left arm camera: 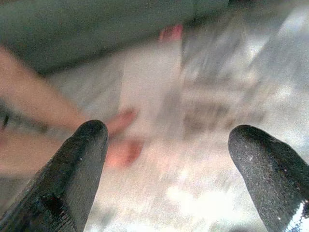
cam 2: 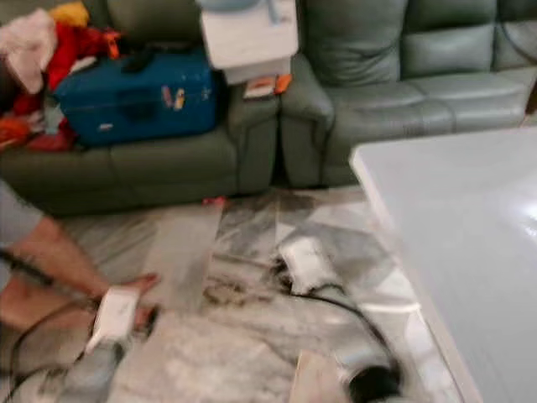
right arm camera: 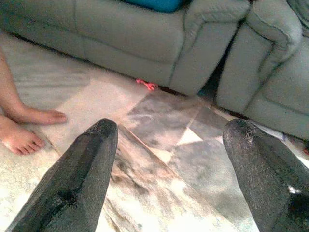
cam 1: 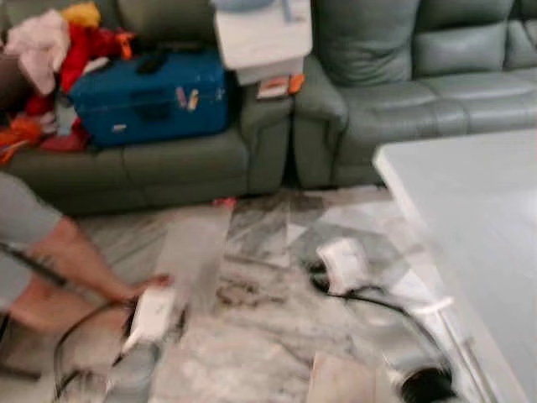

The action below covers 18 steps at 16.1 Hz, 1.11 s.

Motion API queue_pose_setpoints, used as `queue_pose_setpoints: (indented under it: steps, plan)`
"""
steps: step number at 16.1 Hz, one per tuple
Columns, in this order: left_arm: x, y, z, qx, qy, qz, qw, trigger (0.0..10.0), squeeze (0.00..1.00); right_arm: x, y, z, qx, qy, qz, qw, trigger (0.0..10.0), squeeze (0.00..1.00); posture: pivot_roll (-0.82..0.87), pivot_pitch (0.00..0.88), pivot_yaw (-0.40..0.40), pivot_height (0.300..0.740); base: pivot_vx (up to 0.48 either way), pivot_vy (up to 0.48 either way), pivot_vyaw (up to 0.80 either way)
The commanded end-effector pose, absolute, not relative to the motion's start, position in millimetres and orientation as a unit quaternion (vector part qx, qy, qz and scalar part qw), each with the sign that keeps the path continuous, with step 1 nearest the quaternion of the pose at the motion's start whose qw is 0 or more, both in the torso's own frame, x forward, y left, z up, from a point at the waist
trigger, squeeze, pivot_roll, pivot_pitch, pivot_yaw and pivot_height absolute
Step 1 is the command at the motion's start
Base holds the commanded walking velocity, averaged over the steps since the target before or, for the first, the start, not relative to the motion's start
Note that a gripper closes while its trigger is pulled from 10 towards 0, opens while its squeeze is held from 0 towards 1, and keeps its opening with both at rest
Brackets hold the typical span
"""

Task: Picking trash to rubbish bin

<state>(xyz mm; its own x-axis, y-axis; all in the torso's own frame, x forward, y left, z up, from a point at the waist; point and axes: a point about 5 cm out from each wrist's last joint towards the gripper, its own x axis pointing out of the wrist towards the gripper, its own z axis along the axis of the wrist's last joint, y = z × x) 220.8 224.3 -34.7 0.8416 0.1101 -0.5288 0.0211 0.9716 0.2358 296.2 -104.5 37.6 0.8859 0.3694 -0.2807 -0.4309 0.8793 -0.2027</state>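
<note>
Left eye view: no readable writing; both grippers' fingers spread, left gripper, right gripper.

Silver arms with white casings, black cables; black-fingered tools

No text, brand or number can be read: the stickers on the blue hard-shell case and the white box are too blurred.

home living room, likely | grey-green sofas | marble floor | white table
</note>
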Motion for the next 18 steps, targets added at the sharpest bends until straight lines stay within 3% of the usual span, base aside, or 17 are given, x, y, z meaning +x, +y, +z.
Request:
queue_pose_setpoints:
  steps: [1,5,11,18]
  plan:
    - [218.4,220.1,-42.7,0.114,0.307,0.008,0.945,10.0,0.0,292.8,-125.3,18.5,-0.139,0.166,0.168,0.962,10.0,0.0,-0.01,0.032,0.024,0.74,0.0,0.0,0.0]
    - [200.9,226.8,-62.6,0.077,0.389,0.018,0.918,10.0,0.0,277.1,-159.3,-18.5,-0.138,0.281,0.076,0.947,10.0,0.0,0.0,0.021,0.027,0.74,0.0,0.0,0.0]
    - [191.8,228.7,-71.2,0.057,0.439,0.03,0.896,10.0,0.0,234.8,-165.1,-57.1,-0.147,0.399,0.084,0.901,10.0,0.0,0.0,0.012,0.027,0.74,0.091,0.0,0.0]
    - [182.1,232.8,-75.5,0.051,0.454,0.041,0.889,10.0,0.0,223.2,-164.0,-64.7,-0.144,0.418,0.101,0.891,10.0,0.0,0.0,0.021,0.028,0.74,0.302,0.0,0.0]
